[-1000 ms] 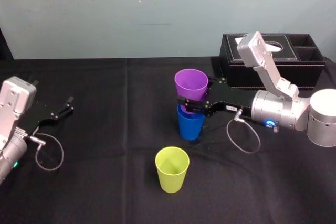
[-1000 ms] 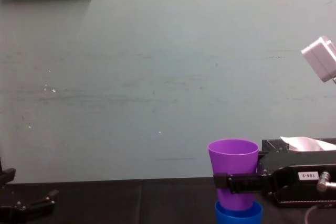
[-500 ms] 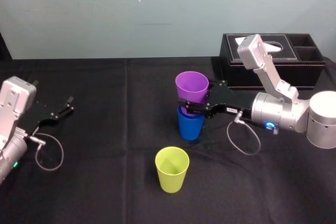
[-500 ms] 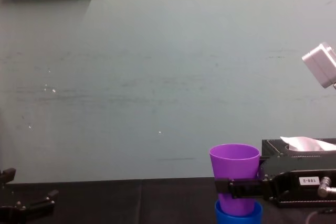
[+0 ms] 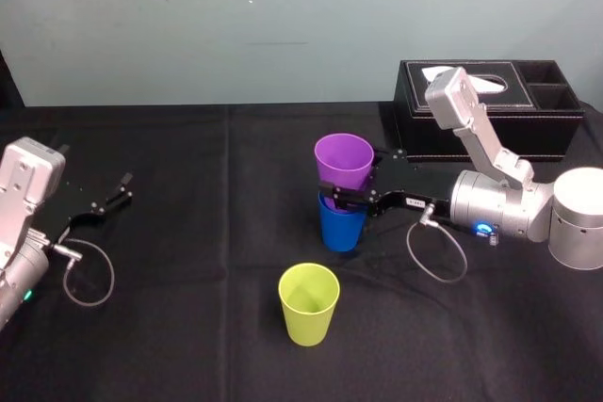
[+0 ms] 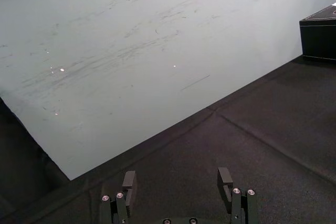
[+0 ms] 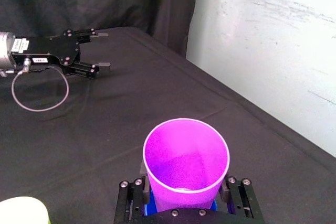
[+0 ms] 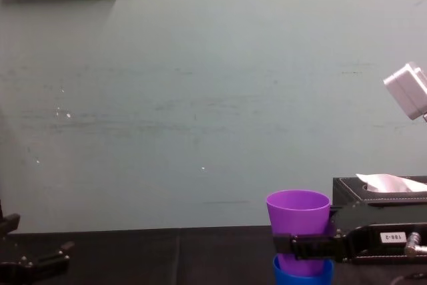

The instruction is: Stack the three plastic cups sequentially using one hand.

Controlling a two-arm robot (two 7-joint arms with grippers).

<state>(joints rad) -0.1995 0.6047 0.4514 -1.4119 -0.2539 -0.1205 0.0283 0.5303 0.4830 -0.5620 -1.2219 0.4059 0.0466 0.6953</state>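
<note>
My right gripper (image 5: 345, 189) is shut on the purple cup (image 5: 343, 161), whose base sits partly inside the blue cup (image 5: 341, 224) standing upright mid-table. From the right wrist view the purple cup (image 7: 186, 169) sits between both fingers, with a sliver of the blue cup (image 7: 151, 202) under it. The chest view shows the purple cup (image 8: 298, 221) dipping into the blue cup's rim (image 8: 303, 275), with the right gripper (image 8: 301, 245) clamped across it. Nearer me the yellow-green cup (image 5: 308, 303) stands alone. My left gripper (image 5: 121, 189) rests open at the far left, nothing between its fingers (image 6: 127, 183).
A black tissue box (image 5: 488, 108) stands at the back right, behind my right arm. A black cloth (image 5: 188, 261) covers the table, and a pale wall rises behind it. A cable loop (image 5: 435, 251) hangs beneath my right wrist.
My right gripper has lowered the purple cup deeper into the blue cup. The left arm has not moved.
</note>
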